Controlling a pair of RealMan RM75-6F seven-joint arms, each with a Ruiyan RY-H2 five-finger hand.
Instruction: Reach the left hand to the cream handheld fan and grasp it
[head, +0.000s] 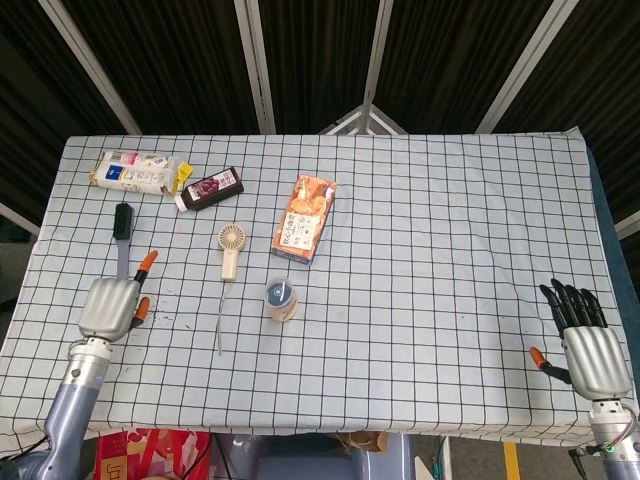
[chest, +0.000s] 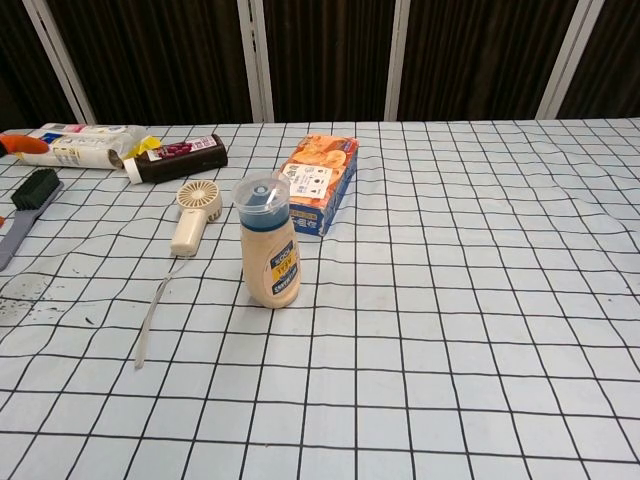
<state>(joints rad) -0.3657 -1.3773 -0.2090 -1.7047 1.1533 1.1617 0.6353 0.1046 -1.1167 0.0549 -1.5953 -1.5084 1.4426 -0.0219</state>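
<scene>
The cream handheld fan (head: 230, 250) lies flat on the checked cloth, round head away from me and handle toward me, with a pale strap (head: 221, 320) trailing off its handle. In the chest view the fan (chest: 195, 215) sits left of centre. My left hand (head: 110, 305) hovers over the table's left part, well left of the fan and a little nearer to me, holding nothing. Only an orange fingertip (chest: 20, 143) of it shows at the chest view's left edge. My right hand (head: 585, 345) stays at the front right corner, fingers spread and empty.
A blue-capped bottle (head: 281, 298) stands just right of the fan's strap. An orange box (head: 304, 217) lies behind it. A dark brush (head: 122, 240) lies just beyond my left hand. A dark bottle (head: 209, 188) and a white package (head: 135, 172) lie at the back left.
</scene>
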